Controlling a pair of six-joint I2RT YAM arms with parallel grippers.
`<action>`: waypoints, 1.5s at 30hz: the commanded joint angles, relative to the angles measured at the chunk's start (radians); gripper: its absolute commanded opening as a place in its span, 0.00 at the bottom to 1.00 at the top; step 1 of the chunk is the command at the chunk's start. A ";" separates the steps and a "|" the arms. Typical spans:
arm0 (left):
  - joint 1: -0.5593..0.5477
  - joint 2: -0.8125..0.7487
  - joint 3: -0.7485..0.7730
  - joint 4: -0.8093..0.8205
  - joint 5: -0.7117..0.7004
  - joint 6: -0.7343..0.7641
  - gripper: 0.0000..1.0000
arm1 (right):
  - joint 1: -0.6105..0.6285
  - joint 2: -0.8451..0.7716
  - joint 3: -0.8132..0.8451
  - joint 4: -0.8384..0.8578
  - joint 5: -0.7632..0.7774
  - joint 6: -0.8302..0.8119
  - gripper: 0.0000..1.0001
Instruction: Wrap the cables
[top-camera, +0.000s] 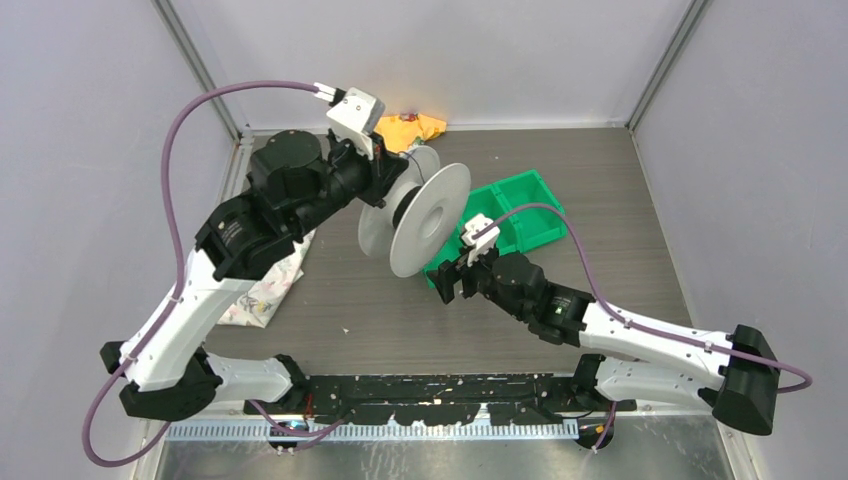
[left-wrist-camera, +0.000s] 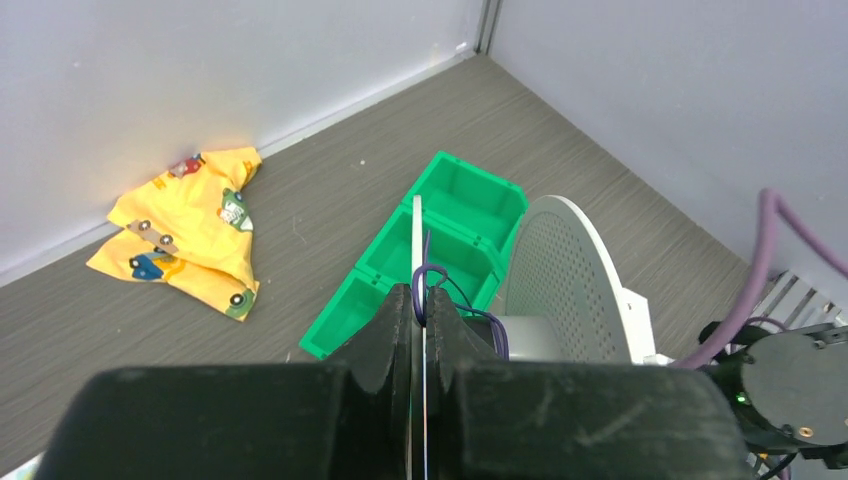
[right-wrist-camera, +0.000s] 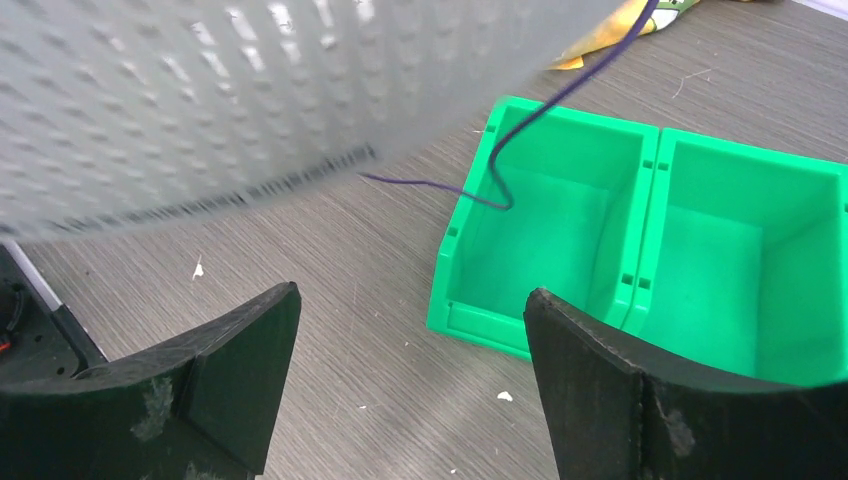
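A big pale spool (top-camera: 430, 215) is held off the table, tilted. My left gripper (top-camera: 385, 165) is shut on the thin edge of its far flange (left-wrist-camera: 415, 230). The jaws (left-wrist-camera: 420, 295) pinch that edge. The thin dark cable (left-wrist-camera: 432, 270) loops at the fingertips and runs onto the hub, where a few turns lie (left-wrist-camera: 497, 335). In the right wrist view the cable hangs in the air by the perforated flange (right-wrist-camera: 200, 90), far above a green bin. My right gripper (top-camera: 450, 280) is open and empty below the spool, well above the table (right-wrist-camera: 410, 300).
A row of green bins (top-camera: 520, 205) lies on the table right of the spool; it also shows in the left wrist view (left-wrist-camera: 460, 200) and the right wrist view (right-wrist-camera: 540, 230). A yellow cloth (top-camera: 410, 125) lies at the back wall. A pale patterned cloth (top-camera: 265, 285) lies at the left.
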 joint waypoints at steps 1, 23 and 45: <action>0.004 -0.054 0.064 0.103 0.012 -0.017 0.00 | -0.005 -0.002 -0.051 0.197 0.009 -0.009 0.87; 0.004 -0.075 0.080 0.109 0.023 -0.021 0.00 | -0.101 0.382 -0.089 0.949 0.054 0.218 0.64; 0.004 -0.196 -0.394 0.725 -0.265 -0.008 0.00 | -0.101 0.221 -0.132 0.661 -0.097 0.449 0.00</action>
